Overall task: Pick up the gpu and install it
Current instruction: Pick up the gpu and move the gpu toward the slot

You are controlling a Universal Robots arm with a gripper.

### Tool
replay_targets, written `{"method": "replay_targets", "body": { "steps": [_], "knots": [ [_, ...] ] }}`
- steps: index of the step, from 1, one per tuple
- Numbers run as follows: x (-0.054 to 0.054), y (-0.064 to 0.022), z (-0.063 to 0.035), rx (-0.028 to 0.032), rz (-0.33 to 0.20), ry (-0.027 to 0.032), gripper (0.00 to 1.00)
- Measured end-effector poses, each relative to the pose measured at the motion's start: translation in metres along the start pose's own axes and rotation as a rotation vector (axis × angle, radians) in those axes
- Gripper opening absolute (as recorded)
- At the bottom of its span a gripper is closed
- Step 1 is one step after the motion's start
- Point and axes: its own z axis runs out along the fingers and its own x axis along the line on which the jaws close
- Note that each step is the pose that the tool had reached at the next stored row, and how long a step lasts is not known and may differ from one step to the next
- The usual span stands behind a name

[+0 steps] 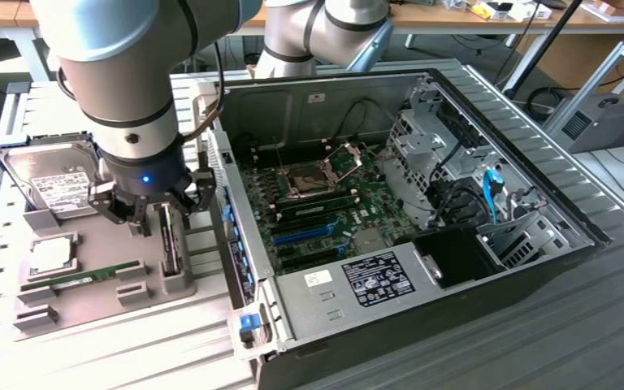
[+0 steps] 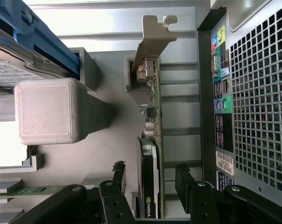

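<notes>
Closest in, the gripper (image 2: 151, 179), spread wide and holding nothing, one black finger (image 2: 184, 179) off each face of the gpu (image 2: 153, 116), gaps on both sides. Card upright on edge in the gray holder (image 1: 106, 244), silver bracket (image 2: 152, 35) at the far end. To one side, a gray block (image 2: 50, 109) and the hard drive (image 1: 58, 183); to the other, close by, the computer case (image 1: 279, 101).

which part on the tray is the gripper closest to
The gpu, standing on edge; the open gripper straddles it, unlike the hard drive or memory stick.
</notes>
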Motion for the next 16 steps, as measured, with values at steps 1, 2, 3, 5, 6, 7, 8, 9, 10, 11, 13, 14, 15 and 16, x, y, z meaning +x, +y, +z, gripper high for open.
{"method": "replay_targets", "body": {
  "steps": [1, 2, 3, 5, 6, 7, 8, 9, 10, 11, 13, 14, 15, 16],
  "knots": [
    [0.0, 0.0, 0.0001, 0.0002, 0.0, 0.0002, 0.55],
    [0.0, 0.0, 0.0002, 0.0002, 0.0, 0.0002, 0.55],
    [0.0, 0.0, 0.0009, -0.0002, 0.0, -0.0002, 0.55],
    [0.0, -0.0002, 0.0032, -0.0003, 0.0, -0.0001, 0.55],
    [0.0001, -0.0003, 0.004, -0.0001, 0.0, 0.0002, 0.55],
    [0.0001, -0.0003, 0.0041, 0.0, 0.0, 0.0003, 0.55],
    [0.0001, -0.0003, 0.0041, 0.0001, 0.0, 0.0005, 0.55],
    [0.0001, -0.0003, 0.0043, 0.0001, 0.0, 0.0005, 0.55],
    [0.0002, -0.0003, 0.0047, -0.0001, 0.0, 0.0002, 0.55],
    [0.0006, 0.0003, 0.0051, -0.0004, 0.0, 0.0001, 0.55],
    [0.0012, 0.0013, 0.0056, -0.0008, 0.0, 0.0002, 0.55],
    [0.0014, 0.002, 0.0058, -0.0011, 0.0, 0.0002, 0.55],
    [0.0016, 0.0025, 0.006, -0.0011, 0.0, 0.0003, 0.55],
    [0.0017, 0.0031, 0.0063, -0.0013, 0.0, 0.0002, 0.55]
  ]
}}
